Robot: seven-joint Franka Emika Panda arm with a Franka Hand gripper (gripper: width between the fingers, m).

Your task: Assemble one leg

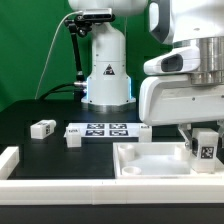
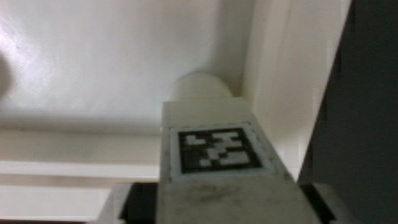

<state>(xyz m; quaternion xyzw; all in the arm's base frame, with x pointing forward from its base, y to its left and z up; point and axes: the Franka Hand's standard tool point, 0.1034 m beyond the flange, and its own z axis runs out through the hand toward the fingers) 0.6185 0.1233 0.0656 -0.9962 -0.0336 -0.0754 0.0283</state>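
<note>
My gripper is shut on a leg, a small white block with a black-and-white tag, and holds it upright over the right end of the large white tray-shaped piece. In the wrist view the held leg points with its rounded tip into an inner corner of the tray, with dark fingers on both sides of it. Three more legs lie on the black table: one at the exterior view's left and one on each side of the marker board.
The marker board lies flat in the middle of the table. The robot base stands behind it. A white raised edge borders the table at the front left.
</note>
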